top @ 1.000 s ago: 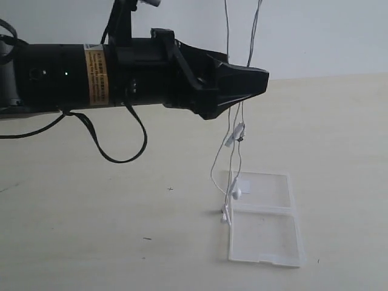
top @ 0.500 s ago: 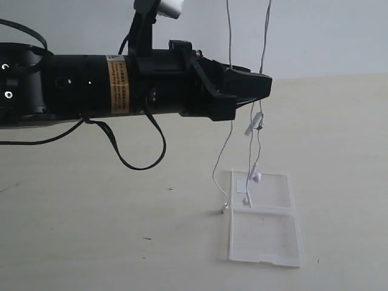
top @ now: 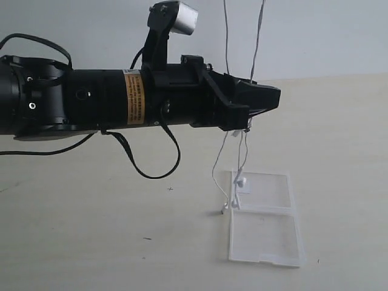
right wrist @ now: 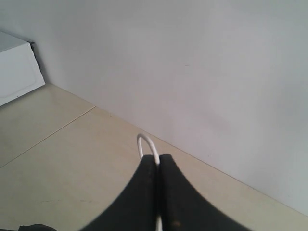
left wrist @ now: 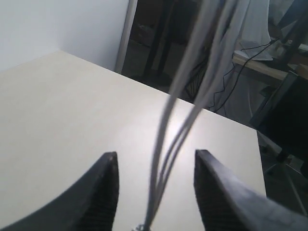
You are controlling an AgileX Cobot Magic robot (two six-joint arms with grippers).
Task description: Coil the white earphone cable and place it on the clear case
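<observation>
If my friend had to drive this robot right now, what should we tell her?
Left gripper: open, with strands of the white earphone cable hanging between its fingers.
Right gripper: shut on a loop of the cable, outside the exterior view.
Clear case: lies open and flat on the table; the cable's lower ends dangle at its left edge.
Done: the cable is lifted.
Left: coil it, then lay it on the case.
</observation>
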